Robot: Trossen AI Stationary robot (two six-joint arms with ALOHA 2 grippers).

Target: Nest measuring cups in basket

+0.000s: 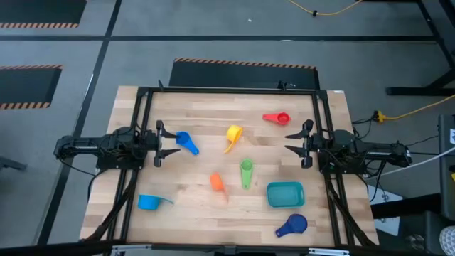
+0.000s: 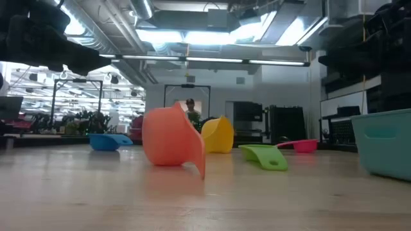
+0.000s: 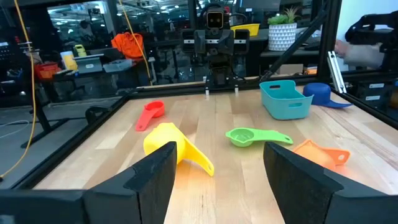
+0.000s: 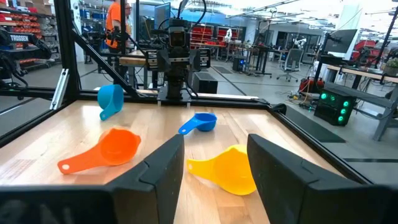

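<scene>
So nothing's nested yet: all 7 small plastic measuring cups (image 1: pixel 246 173) lie scattered on the wooden worktop (image 1: pixel 213 206), and the teal shallow plastic basket (image 1: pixel 285 193) sits empty near the right arm's side. Left pincer (image 1: pixel 158 144) hangs open by the mid-blue cup (image 1: pixel 188 141), right pincer (image 1: pixel 305 144) open too near the red cup (image 1: pixel 276 117), both holding nothing, looks like a parked start pose

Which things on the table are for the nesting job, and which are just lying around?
For the job:
red cup
yellow cup
green cup
orange cup
light blue cup
two dark blue cups
teal basket

Just lying about:
nothing else on the table.
</scene>
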